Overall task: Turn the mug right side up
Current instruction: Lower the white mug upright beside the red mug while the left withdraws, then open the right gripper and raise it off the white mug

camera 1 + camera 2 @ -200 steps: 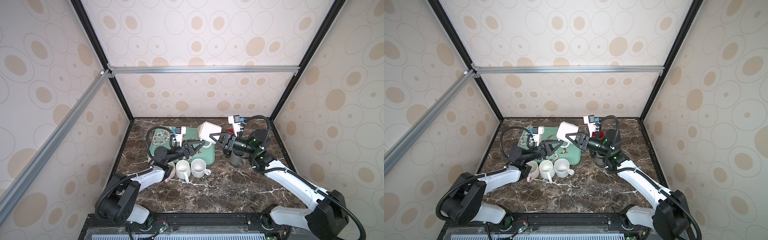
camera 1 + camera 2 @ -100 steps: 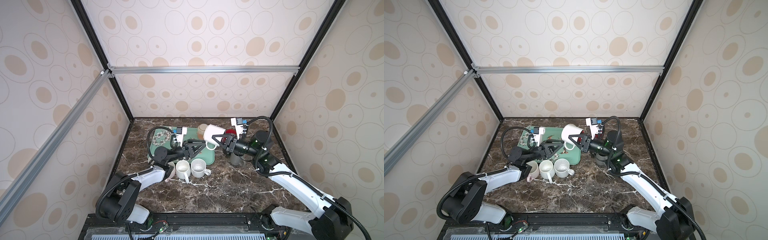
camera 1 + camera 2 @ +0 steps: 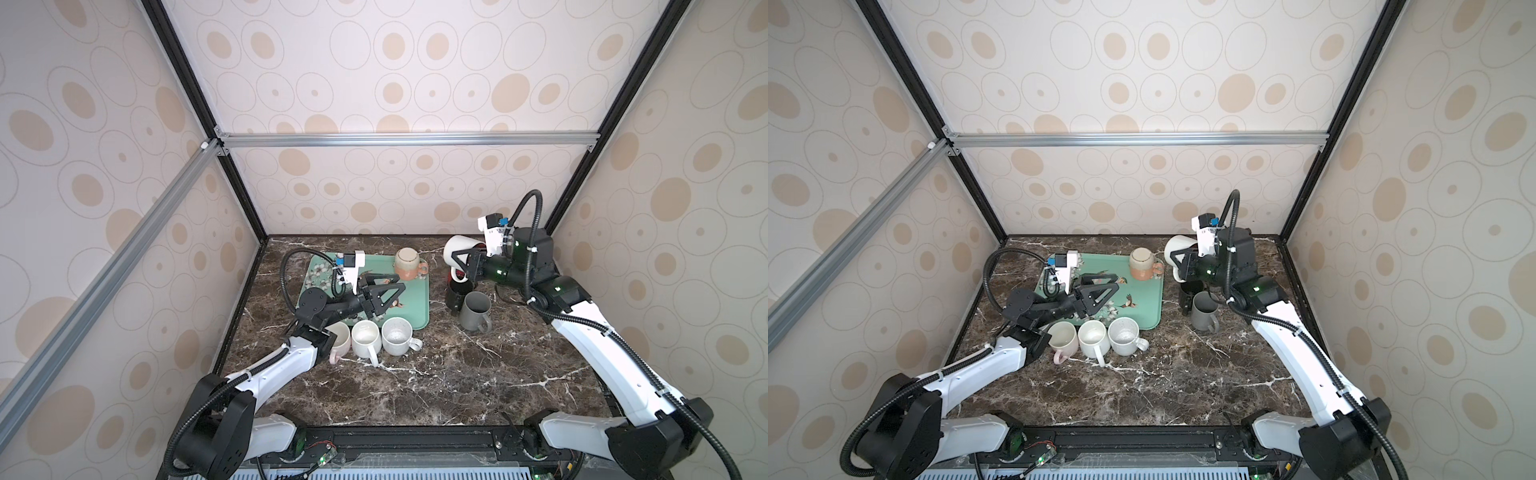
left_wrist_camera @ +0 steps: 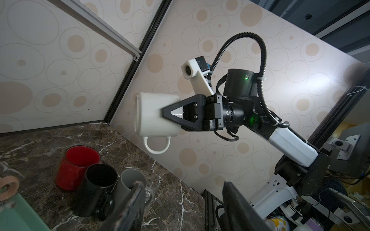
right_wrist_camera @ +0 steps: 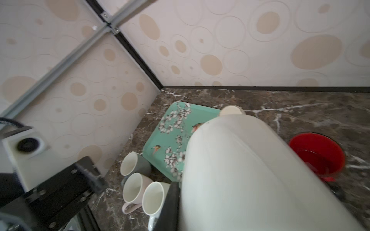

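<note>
- Right fingers (image 4: pixel 189 113) clench the mug (image 4: pixel 150 114) by its wall, holding it sideways above the worktop (image 3: pixel 457 374), likely midway to upright.
- Left fingers (image 4: pixel 133 202) are released and empty.

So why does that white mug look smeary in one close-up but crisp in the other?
In the right wrist view the white mug looms large in the frame and blurs, likely too close; in the left wrist view it is sharp, with glare on the wall; in both top views the wide lens splays the frame bars.
</note>
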Motion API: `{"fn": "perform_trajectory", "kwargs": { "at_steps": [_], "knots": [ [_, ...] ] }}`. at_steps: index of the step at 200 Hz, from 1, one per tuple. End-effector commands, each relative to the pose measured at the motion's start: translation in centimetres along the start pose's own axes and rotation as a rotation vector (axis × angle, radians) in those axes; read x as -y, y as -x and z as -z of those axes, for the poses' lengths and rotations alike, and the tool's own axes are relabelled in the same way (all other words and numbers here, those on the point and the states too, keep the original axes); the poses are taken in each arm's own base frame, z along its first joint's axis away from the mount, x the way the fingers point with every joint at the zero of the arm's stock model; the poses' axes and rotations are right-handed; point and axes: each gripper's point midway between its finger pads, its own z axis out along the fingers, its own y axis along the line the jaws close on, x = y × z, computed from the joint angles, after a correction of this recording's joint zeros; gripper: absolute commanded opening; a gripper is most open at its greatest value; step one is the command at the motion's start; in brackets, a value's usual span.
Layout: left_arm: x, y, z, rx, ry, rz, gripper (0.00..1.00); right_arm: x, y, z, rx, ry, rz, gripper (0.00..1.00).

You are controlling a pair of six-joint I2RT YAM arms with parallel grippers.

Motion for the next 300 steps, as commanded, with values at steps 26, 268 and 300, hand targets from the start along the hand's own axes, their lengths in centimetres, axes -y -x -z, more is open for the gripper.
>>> {"fn": "perform_trajectory", "kwargs": {
  "at_steps": [26,268,300],
  "knots": [
    [-0.8,0.7,0.5,-0.059,0.130,-0.141,0.62,8.6,-2.3,-0.4,-0.163,-0.347,0.089,0.00],
    [-4.2,-1.4,0.1,-0.155,0.191,-0.165,0.62,26.1,-8.5,-9.0,-0.636,-0.664,-0.049,0.00],
    [-5.0,-2.1,-0.2,-0.167,0.188,-0.152,0.62,26.5,-7.9,-11.3,-0.625,-0.628,-0.092,0.00]
  ]
}}
